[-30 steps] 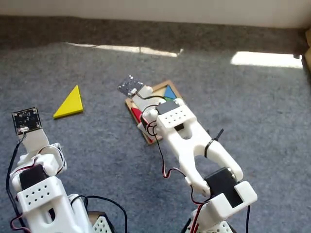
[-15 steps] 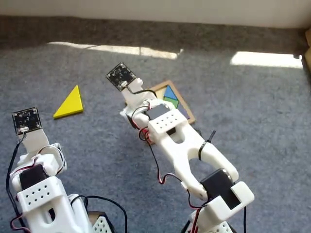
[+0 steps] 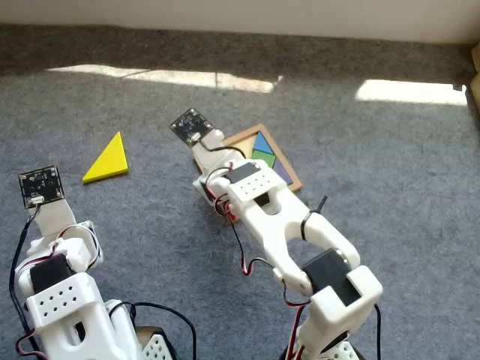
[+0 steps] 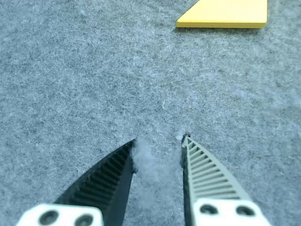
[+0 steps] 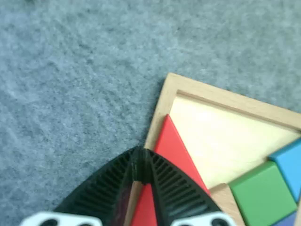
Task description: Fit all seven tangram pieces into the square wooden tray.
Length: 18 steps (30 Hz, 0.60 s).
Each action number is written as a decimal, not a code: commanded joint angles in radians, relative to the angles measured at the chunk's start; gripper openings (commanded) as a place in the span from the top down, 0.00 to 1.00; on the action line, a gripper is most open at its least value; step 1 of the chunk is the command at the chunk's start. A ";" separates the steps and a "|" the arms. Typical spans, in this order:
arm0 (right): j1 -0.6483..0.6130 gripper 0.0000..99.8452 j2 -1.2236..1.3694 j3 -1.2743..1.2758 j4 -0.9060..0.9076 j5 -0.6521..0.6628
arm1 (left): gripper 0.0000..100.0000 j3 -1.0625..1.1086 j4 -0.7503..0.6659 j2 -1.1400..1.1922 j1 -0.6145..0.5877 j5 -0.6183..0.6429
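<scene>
A red piece (image 5: 176, 150), a green piece (image 5: 261, 190) and a blue piece (image 5: 289, 165) are seated in the tray (image 5: 160, 113). Part of its pale floor is bare, and the yellow triangle (image 3: 107, 160) lies on the worktop (image 3: 390, 225) well apart, as the high view makes plain, so the task is judged unfinished. The right gripper (image 5: 141, 162), closed on nothing, is seen in its wrist view at the tray's rim beside the red piece. The left gripper (image 4: 159, 143), narrowly parted and empty, is near the triangle.

**Lighting Conditions**

Daylight enters from the far side. A glaring sunlit patch (image 3: 409, 91) and a paler sunlit strip (image 3: 172, 76) lie on the grey carpet (image 3: 375, 195), just below a dark shadow band (image 3: 225, 41). Elsewhere the light is soft and even. The yellow triangle (image 4: 225, 13) casts a narrow shadow along its edge.
</scene>
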 commanded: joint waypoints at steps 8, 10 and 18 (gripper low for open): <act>0.068 0.99 -0.183 -0.021 0.185 -0.009 | 0.84 -0.002 -0.015 -0.013 -0.008 0.005; 0.064 0.99 -0.166 0.013 0.188 -0.009 | 0.84 -0.002 -0.015 -0.013 -0.008 0.005; 0.084 0.99 -0.019 0.035 0.183 -0.009 | 0.84 -0.002 -0.015 -0.013 -0.008 0.005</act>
